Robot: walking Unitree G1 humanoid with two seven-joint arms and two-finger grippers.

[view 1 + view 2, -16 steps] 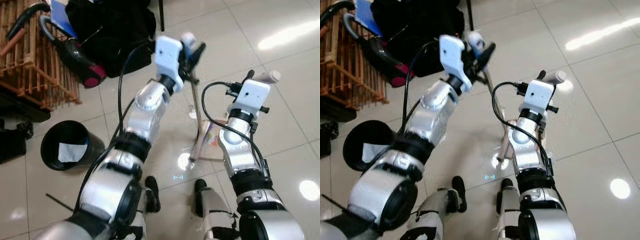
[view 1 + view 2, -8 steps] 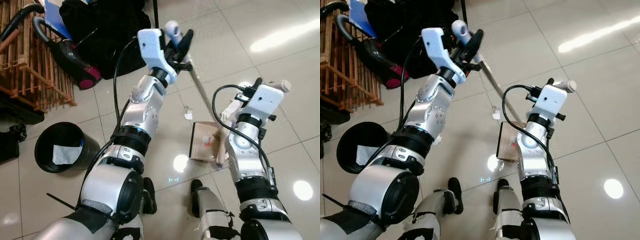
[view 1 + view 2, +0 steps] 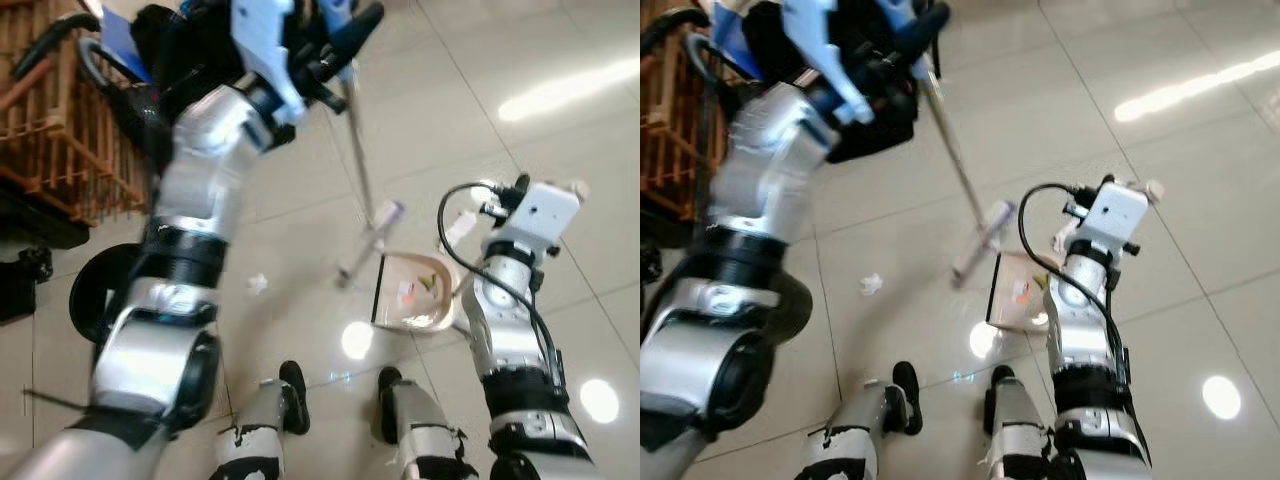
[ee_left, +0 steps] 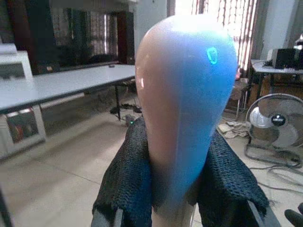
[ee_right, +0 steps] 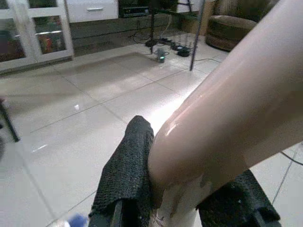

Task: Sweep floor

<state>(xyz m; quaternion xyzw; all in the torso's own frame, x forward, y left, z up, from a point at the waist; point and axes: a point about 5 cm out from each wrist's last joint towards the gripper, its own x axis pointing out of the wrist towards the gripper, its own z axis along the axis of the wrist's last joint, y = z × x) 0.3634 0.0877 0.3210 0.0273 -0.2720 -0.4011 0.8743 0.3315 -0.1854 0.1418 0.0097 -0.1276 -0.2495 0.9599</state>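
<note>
Here, the left gripper [image 3: 335,45] is raised at the far left of the scene, its black fingers [image 4: 128,184] clamped on the rounded top of the broom handle [image 4: 184,104]. The broom's shaft [image 3: 357,150] is slanted down and to the right from that grip, w/ the broom head [image 3: 368,240] resting on the tiled floor [image 3: 560,180] at centre, just beside the far-left edge of the dustpan [image 3: 412,293]. Whether head and pan touch can't be told.

The right gripper [image 3: 560,190] is held lower at the right, fingers [image 5: 125,175] closed on the pale dustpan handle [image 5: 222,123]. The pan is set flat on the floor in front of the robot's feet, a few small bits of debris seen inside it.

A crumpled scrap of paper [image 3: 257,284] is seen on the tiles left of the broom head, well apart from the pan. A black bin [image 3: 88,300] is partly hidden behind the left arm at the near left. At the far left, a wooden slatted rack [image 3: 50,130], a vacuum hose [image 3: 60,30] and a black bag [image 3: 170,40] are grouped together; the left arm is blurred.
</note>
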